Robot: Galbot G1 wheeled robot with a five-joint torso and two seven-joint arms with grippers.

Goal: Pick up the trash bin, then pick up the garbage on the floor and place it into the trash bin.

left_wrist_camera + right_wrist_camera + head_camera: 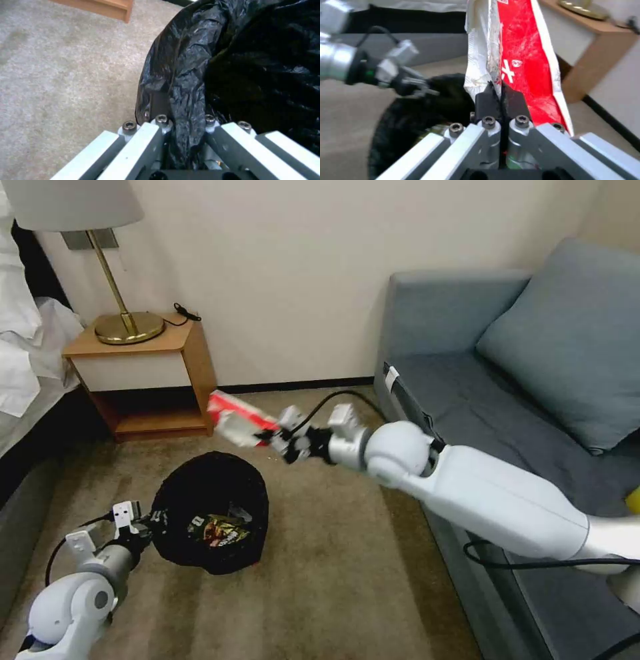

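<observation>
Meanwhile the left end effector (148, 520) pinches the trash bin (211, 510) by its near-left rim, apparently to steady its mouth. Farther right, the right end effector (275, 437) is pressed together on the red-white wrapper (235, 418), likely ready for dropping in.
</observation>
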